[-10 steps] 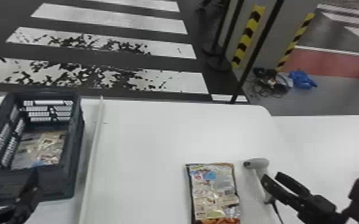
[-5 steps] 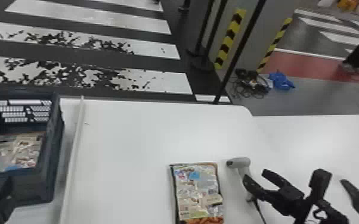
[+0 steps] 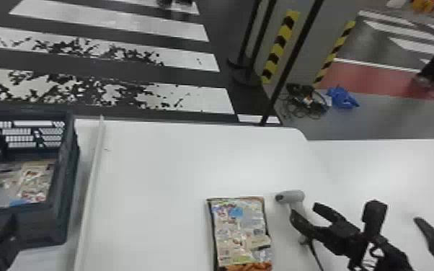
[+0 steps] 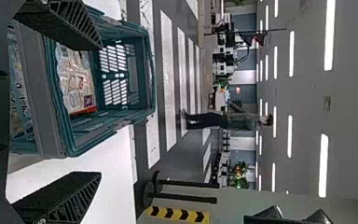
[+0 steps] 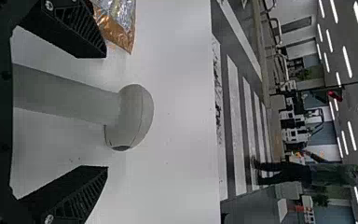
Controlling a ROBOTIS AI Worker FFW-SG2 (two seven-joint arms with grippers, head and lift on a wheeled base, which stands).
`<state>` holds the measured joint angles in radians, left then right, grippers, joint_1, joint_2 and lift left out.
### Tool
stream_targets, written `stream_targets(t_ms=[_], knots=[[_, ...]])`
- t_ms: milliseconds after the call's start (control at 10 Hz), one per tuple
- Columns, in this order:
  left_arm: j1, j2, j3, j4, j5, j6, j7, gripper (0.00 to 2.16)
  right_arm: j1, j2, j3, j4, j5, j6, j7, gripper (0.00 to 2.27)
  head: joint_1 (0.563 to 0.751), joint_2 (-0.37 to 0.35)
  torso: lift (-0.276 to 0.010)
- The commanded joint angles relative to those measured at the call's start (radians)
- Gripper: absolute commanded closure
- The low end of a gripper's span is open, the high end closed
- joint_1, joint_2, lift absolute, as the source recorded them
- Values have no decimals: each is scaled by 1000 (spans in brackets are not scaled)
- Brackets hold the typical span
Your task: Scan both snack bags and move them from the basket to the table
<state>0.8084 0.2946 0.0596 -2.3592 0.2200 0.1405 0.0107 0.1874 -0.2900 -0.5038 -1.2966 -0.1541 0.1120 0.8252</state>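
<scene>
While your left gripper [image 3: 5, 241] gapes near the basket [image 3: 43, 223], one snack bag [image 3: 34, 180] lies inside; another bag [image 3: 239, 230] and your wide-spread right gripper [image 3: 303, 209] are well apart from it.

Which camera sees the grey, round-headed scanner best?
The right wrist view: the scanner looks big, its whole head clear beyond the open right gripper. The head view shows it smaller, its handle partly hidden by that gripper.

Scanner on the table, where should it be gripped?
Probably by its handle, which is long, narrow and points back toward the robot, while the head is bulbous. The right gripper could come from the robot's side, fingers astride.
</scene>
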Motion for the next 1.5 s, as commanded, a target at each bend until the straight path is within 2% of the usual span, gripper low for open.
stream_targets(t_ms=[0, 100, 200, 500, 700, 800, 900, 1000, 1100, 1400], knots=[[2, 1, 2, -9, 1, 0, 0, 29, -3, -6, 10, 23, 5, -5, 2, 191, 695, -306, -98], [2, 1, 0, -15, 1, 3, 0, 29, -2, -6, 11, 23, 7, 28, 2, 981, 695, -307, -98], [0, 1, -1, -18, 1, 3, 0, 29, 0, -6, 14, 16, 4, 62, 3, 2260, 695, -308, -98], [-6, 5, -4, -14, 5, 3, 0, 29, 52, 3, -1, -52, -7, 71, 8, 2250, 695, -308, -98], [-14, 6, -6, -15, 16, 3, 0, 29, 99, 37, -47, -148, -27, 120, 0, 2250, 695, -315, -98], [-20, 11, -11, -14, 16, 0, 0, 29, 141, 69, -82, -233, -53, 173, -3, 2250, 695, -321, -98], [-29, 14, -12, -11, 21, 3, 0, 29, 215, 103, -105, -354, -84, 206, -46, 2250, 695, -324, -98], [-38, 15, -12, -8, 30, 6, 2, 29, 297, 146, -127, -478, -113, 203, -92, 2250, 695, -334, -98], [-41, 15, -12, -8, 36, 6, 5, 29, 359, 190, -151, -553, -157, 206, -100, 2250, 695, -342, -98], [-52, 17, -23, -6, 39, 15, 5, 29, 497, 273, -188, -664, -282, 200, -95, 2250, 695, -345, -98]])
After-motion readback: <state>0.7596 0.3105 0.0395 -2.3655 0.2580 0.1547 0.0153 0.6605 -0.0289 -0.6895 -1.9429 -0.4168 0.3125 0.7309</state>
